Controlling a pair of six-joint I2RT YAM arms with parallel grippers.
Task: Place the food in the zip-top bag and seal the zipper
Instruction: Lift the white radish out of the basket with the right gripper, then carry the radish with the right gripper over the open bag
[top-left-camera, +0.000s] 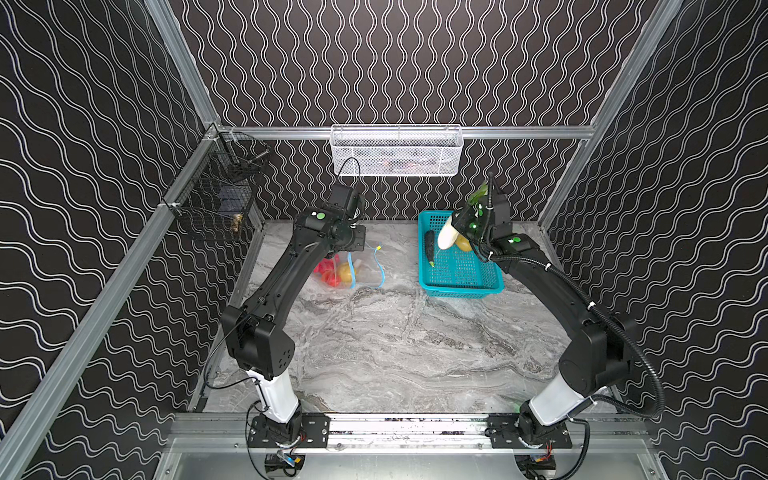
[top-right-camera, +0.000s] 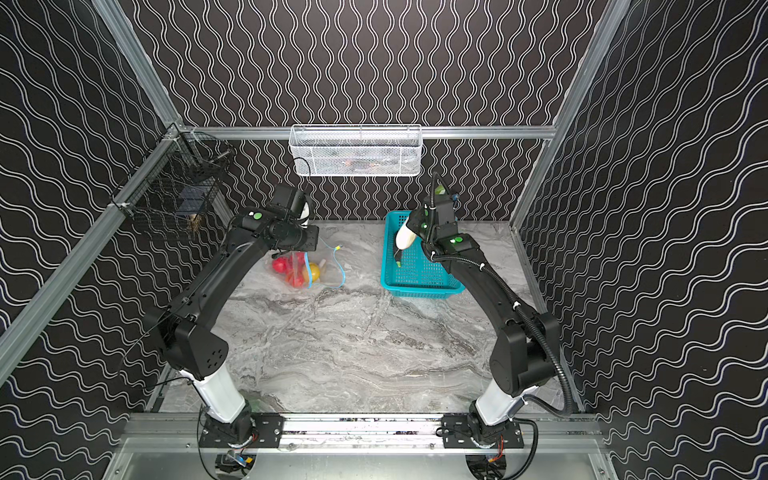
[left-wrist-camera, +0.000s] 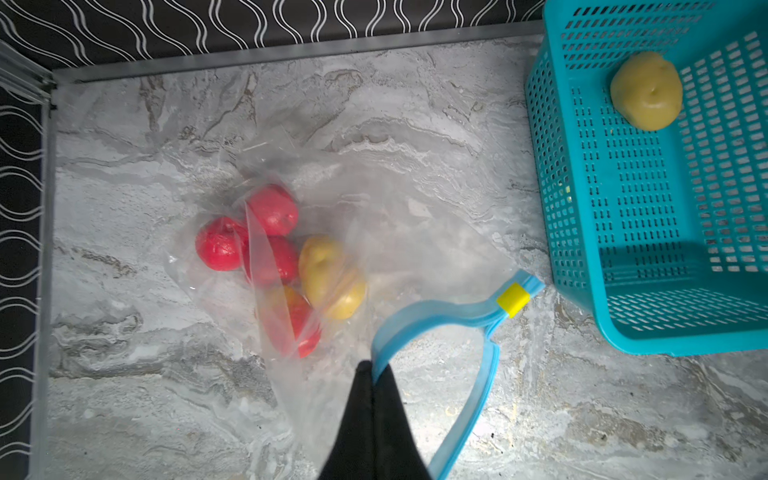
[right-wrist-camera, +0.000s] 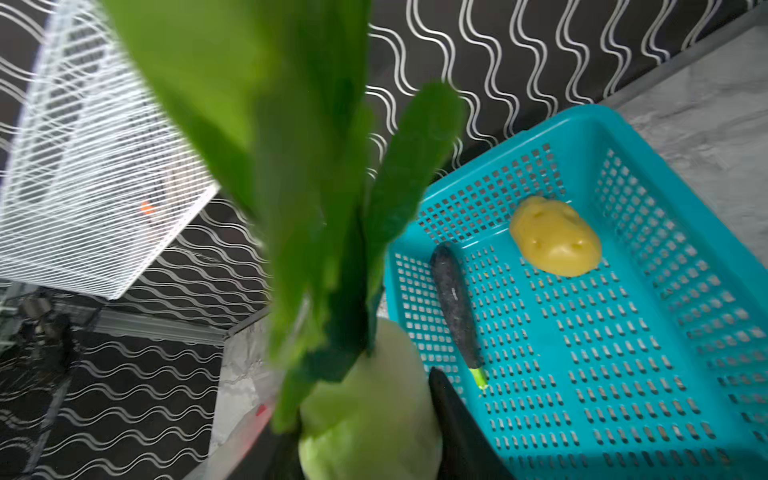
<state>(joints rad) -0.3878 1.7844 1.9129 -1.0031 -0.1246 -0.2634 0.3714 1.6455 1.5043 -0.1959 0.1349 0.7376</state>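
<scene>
The clear zip-top bag (left-wrist-camera: 415, 232) lies on the marble table, left of the teal basket (top-left-camera: 457, 287). Red tomatoes (left-wrist-camera: 272, 210) and a yellow potato (left-wrist-camera: 328, 274) sit inside it. My left gripper (left-wrist-camera: 373, 368) is shut on the blue zipper (left-wrist-camera: 436, 316) and holds the mouth up in an open loop. The yellow slider (left-wrist-camera: 513, 300) sits at the loop's end nearest the basket. My right gripper (right-wrist-camera: 361, 419) is shut on the white-green radish (right-wrist-camera: 386, 365), lifted over the basket's back left corner (top-left-camera: 448, 237). A dark cucumber (right-wrist-camera: 455, 303) and a second potato (right-wrist-camera: 555, 237) lie in the basket.
A white wire basket (top-left-camera: 397, 151) hangs on the back wall above the table. A black wire basket (top-left-camera: 220, 195) hangs on the left rail. Patterned walls close in the back and both sides.
</scene>
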